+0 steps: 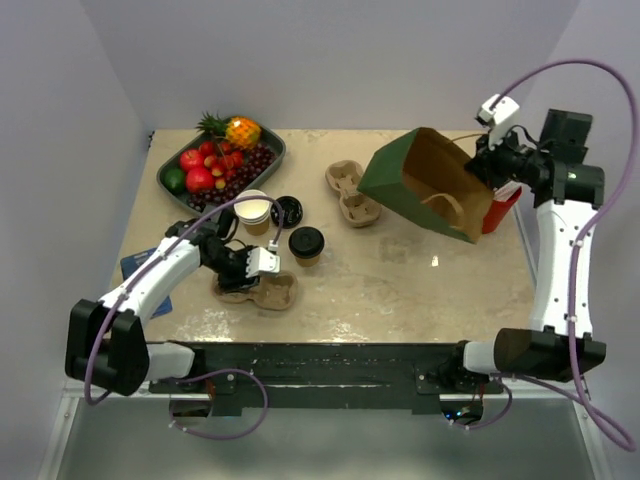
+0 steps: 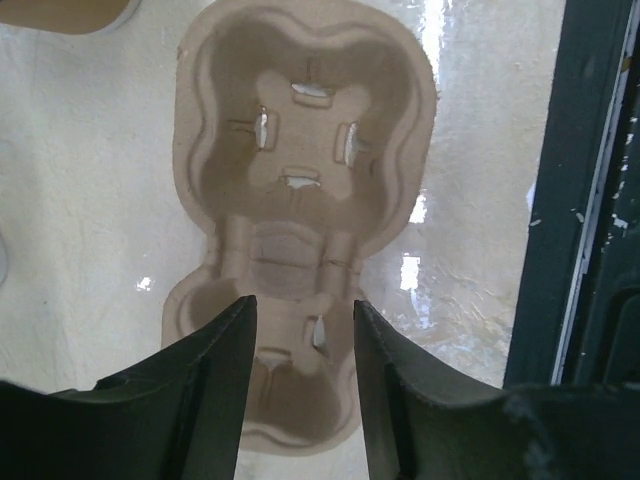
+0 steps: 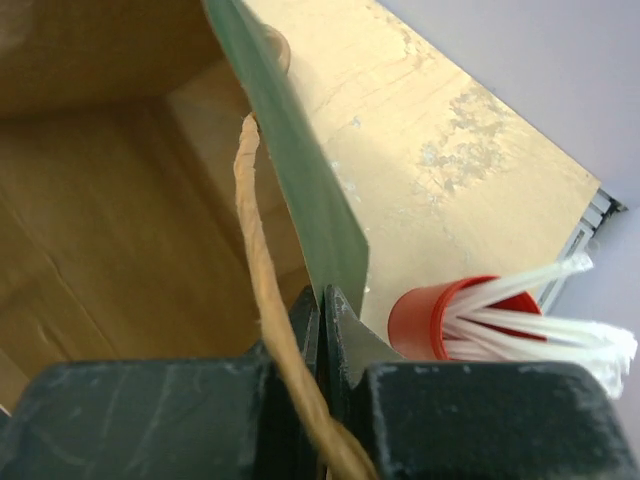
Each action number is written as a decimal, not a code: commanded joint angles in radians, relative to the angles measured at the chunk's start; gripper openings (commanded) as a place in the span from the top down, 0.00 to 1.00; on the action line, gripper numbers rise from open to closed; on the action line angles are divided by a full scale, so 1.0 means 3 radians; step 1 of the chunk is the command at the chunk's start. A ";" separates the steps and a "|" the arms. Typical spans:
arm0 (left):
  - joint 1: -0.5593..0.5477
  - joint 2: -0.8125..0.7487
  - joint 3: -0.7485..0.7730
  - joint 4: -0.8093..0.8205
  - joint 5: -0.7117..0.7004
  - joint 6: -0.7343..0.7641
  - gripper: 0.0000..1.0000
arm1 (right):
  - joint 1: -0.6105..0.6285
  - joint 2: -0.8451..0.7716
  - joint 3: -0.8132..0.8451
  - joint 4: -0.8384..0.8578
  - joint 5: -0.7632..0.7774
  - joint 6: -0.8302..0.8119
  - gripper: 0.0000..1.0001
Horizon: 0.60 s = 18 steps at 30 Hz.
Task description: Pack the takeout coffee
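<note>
The green bag [image 1: 425, 185] at upper right, clamped by the right gripper [image 3: 322, 300] (left gripper [image 2: 303, 305] held open), could be torn by pulling.

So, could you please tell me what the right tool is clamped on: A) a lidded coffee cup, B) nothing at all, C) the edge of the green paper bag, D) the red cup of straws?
C: the right wrist view shows the right tool shut on the edge of the green paper bag, with the red cup of straws beside it.
</note>
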 commanded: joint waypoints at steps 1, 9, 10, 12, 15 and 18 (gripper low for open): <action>-0.0050 0.0337 0.0141 0.0234 -0.0030 0.0166 0.55 | 0.0415 0.0038 -0.0068 0.0371 0.0547 -0.0094 1.00; -0.0071 0.0686 0.0213 0.0234 -0.0014 0.0299 0.58 | 0.0656 0.0263 -0.0018 0.0658 0.0951 0.0125 1.00; -0.0071 0.0732 0.0208 0.0250 -0.0030 0.0299 0.58 | 0.0656 0.0294 0.0008 0.0648 0.0967 0.0115 1.00; -0.0081 0.0768 0.0213 0.0240 -0.0045 0.0319 0.60 | 0.0656 0.0324 0.0049 0.0627 0.0987 0.0110 1.00; -0.0081 0.0778 0.0172 0.0178 -0.0081 0.0416 0.60 | 0.0656 0.0320 0.0049 0.0607 0.0997 0.0166 1.00; -0.0081 0.0748 0.0101 0.0142 -0.0137 0.0477 0.60 | 0.0656 0.0299 0.0008 0.0622 0.1003 0.0227 1.00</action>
